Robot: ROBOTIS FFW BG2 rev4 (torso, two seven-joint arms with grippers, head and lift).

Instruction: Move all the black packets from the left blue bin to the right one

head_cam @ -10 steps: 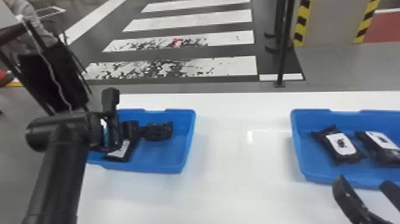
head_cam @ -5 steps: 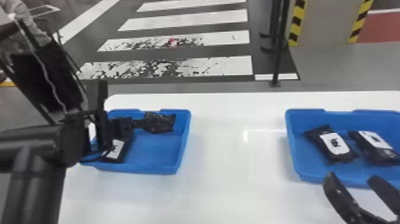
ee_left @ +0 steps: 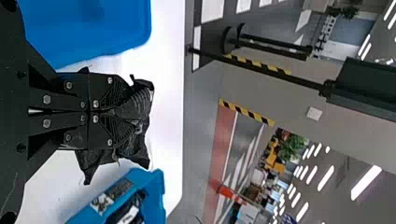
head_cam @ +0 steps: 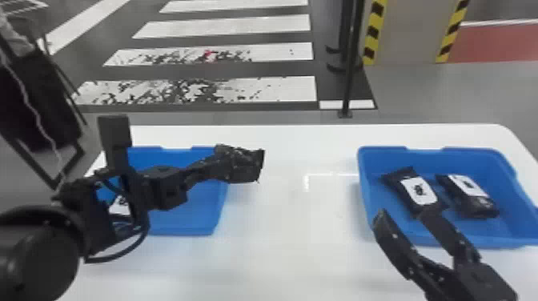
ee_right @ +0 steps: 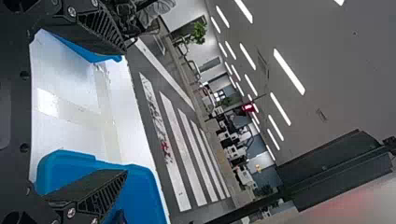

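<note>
Head view, left claw (head_cam: 219, 165) pointing rightward, gripping black packet (head_cam: 246, 166), right claw (head_cam: 404, 217) spread open

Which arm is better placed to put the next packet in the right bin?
Left, probably: its gripper is shut on a packet, raised near the left bin. The right gripper is empty, fingers apart, near the right bin.

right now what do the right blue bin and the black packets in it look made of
The right blue bin looks like smooth moulded plastic, going by its rounded corners and even colour. The black packets seem thin, slightly glossy film, from their creases and highlights; whether plastic or foil-lined, I can't tell.
</note>
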